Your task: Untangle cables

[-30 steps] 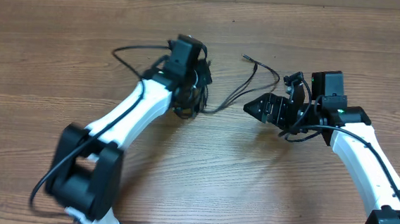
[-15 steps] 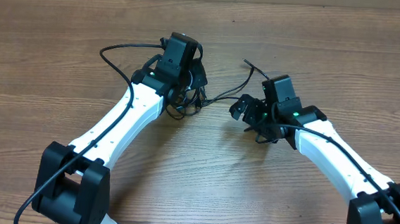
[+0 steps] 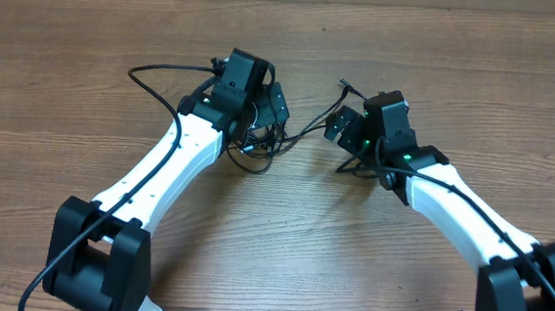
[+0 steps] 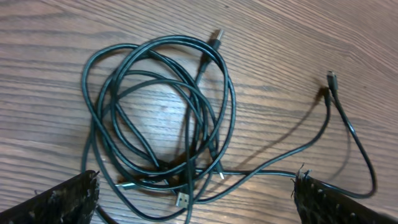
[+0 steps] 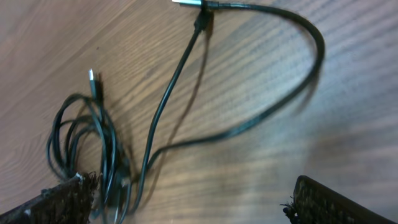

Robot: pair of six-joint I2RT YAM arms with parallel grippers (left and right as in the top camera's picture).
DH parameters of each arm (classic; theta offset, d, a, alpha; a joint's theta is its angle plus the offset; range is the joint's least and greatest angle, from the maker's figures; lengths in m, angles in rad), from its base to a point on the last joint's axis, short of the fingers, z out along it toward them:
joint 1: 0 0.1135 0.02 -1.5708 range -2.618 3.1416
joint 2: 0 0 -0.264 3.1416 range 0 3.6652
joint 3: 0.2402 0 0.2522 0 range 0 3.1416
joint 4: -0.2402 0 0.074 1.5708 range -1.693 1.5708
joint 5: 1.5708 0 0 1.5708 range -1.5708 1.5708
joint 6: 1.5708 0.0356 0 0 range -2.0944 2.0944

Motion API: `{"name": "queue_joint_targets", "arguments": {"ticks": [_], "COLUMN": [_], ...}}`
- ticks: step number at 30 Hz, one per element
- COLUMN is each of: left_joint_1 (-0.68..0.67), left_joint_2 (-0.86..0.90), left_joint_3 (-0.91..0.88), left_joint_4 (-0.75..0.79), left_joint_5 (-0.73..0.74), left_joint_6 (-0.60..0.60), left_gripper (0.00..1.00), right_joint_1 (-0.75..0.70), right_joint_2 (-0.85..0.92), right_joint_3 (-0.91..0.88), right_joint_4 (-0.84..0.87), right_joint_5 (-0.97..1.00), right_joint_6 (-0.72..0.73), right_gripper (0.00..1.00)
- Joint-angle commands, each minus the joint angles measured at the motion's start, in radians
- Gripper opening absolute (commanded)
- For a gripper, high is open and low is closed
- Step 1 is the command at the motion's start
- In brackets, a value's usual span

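Thin black cables (image 4: 186, 165) are lying in a loose tangled coil on the brown wooden table (image 3: 59, 52). The left gripper (image 4: 196, 199) is hovering over the coil, jaws spread wide; the right gripper (image 5: 189, 196) is gaping likewise above a trailing strand.

- You have nothing to read in any view: no text, label, brand, number or sign is legible.
- That holds for the cables (image 4: 163, 163) and the bench (image 4: 56, 37) alike.
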Motion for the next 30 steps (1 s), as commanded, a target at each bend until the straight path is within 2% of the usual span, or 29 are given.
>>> {"name": "queue_joint_targets", "arguments": {"ticks": [1,5,9,11,14,17,19,20,22,24,30], "left_joint_1": [0.031,0.070,0.092,0.092,0.092,0.092,0.092,0.092,0.092,0.092,0.091], "left_joint_2": [-0.019,-0.019,-0.019,-0.019,-0.019,-0.019,-0.019,-0.019,-0.019,-0.019,-0.019], "left_joint_3": [0.001,0.001,0.001,0.001,0.001,0.001,0.001,0.001,0.001,0.001,0.001], "left_joint_4": [-0.001,-0.030,-0.090,-0.099,-0.111,-0.116,-0.127,-0.134,-0.143,-0.153,-0.167], "left_joint_5": [-0.040,-0.031,-0.029,-0.029,-0.044,-0.052,-0.052,-0.056,-0.055,-0.055,-0.054], "left_joint_6": [0.005,0.005,0.006,0.009,0.009,0.009,0.009,0.009,0.009,0.009,0.021], "left_gripper": [1.00,1.00,1.00,1.00,1.00,1.00,1.00,1.00,1.00,1.00,1.00], "right_joint_1": [0.002,0.012,0.039,0.050,0.063,0.066,0.066,0.066,0.066,0.066,0.026], "right_joint_2": [0.105,0.182,0.226,0.256,0.312,0.365,0.391,0.404,0.412,0.412,0.351], "right_joint_3": [-0.005,-0.005,-0.005,-0.005,-0.005,-0.005,-0.005,-0.005,-0.005,-0.005,-0.004], "right_joint_4": [0.069,0.204,0.306,0.343,0.411,0.494,0.551,0.578,0.586,0.582,0.519], "right_joint_5": [0.039,-0.074,-0.072,-0.071,-0.075,-0.104,-0.128,-0.145,-0.180,-0.252,-0.571], "right_joint_6": [-0.032,-0.032,0.041,0.040,0.040,0.040,0.040,0.039,0.034,-0.042,-0.180], "right_gripper": [1.00,1.00,1.00,0.96,0.82,0.79,0.71,0.52,0.23,0.04,0.04]}}
